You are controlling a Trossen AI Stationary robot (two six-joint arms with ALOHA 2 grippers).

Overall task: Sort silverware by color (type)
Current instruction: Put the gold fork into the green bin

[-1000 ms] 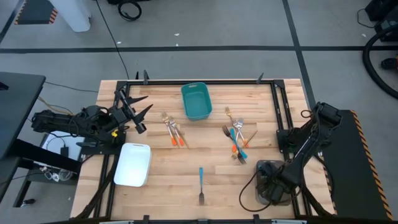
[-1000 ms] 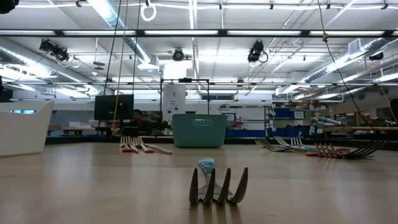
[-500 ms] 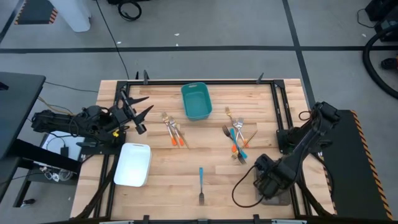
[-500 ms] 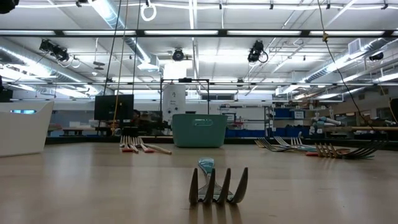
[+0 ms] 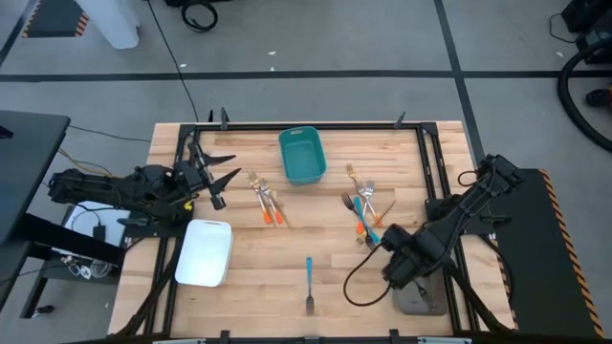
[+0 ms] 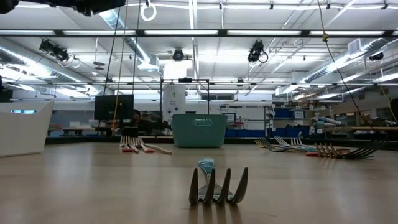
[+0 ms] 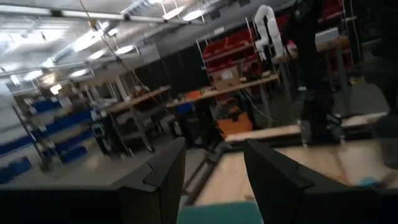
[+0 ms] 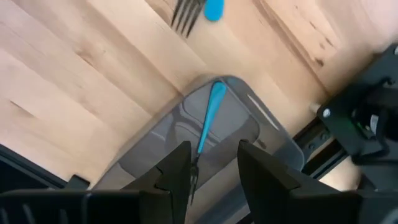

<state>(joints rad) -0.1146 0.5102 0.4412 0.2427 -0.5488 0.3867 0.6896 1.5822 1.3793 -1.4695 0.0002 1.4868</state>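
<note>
Two black jointed arms (image 5: 459, 225), each trailing a looping black cable.

Likely workshop: parts-bin shelving (image 7: 224, 59), workbenches (image 7: 249, 84).

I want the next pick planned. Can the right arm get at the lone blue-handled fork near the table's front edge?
Probably yes. The right gripper hangs open over the grey tray, well to the right of the blue-handled fork, which lies alone on bare table.

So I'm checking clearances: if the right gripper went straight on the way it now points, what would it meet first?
Probably the blue-handled fork lying in the grey tray: the right gripper has its fingers apart and aims down at it. How far above the fork it is, I can't tell.
</note>
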